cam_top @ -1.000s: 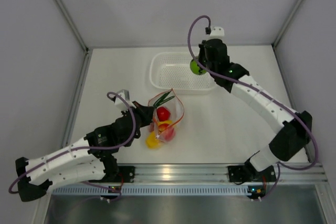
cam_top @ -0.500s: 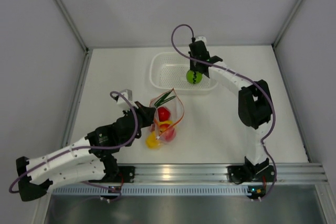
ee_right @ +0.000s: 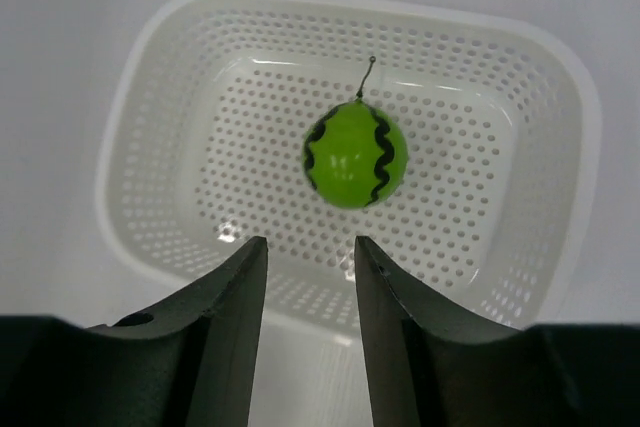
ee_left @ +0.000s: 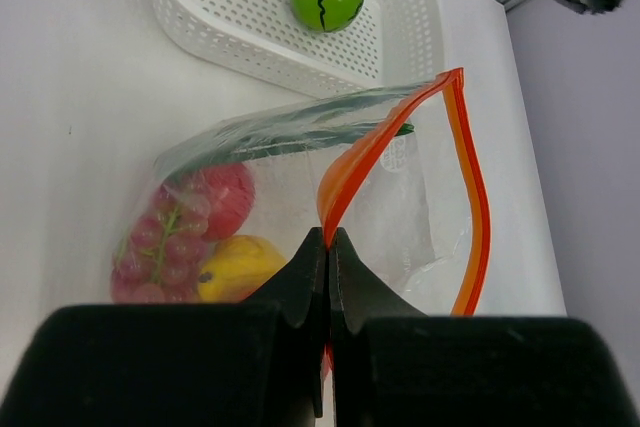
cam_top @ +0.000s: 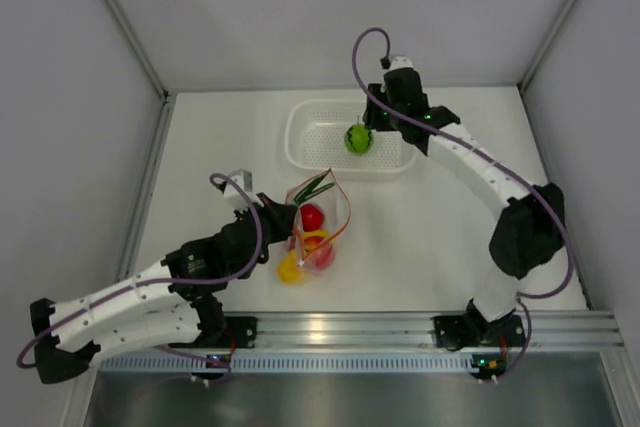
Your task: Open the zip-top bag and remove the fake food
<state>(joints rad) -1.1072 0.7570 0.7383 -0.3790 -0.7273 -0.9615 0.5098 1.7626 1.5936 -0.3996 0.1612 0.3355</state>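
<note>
Left gripper (ee_left: pixel 327 239) — its 2 fingers pressed together on the orange zip strip (ee_left: pixel 345 172) of the bag (ee_left: pixel 400 207). Bag is held up by its rim, mouth gaping. Inside: grapes (ee_left: pixel 150 257), red fruit (ee_left: pixel 225 192), yellow fruit (ee_left: pixel 235 267), green stalks (ee_left: pixel 300 137). Beyond it, white basket (ee_right: pixel 160 77) with the green ball (ee_right: pixel 355 155) in it. Right gripper (ee_right: pixel 310 244) above the basket — fingers apart, holding nothing.

The right gripper (ee_right: pixel 309 252), fingers spread, hangs above a striped green ball (ee_right: pixel 355 158) in the white basket (ee_right: pixel 160 97).
</note>
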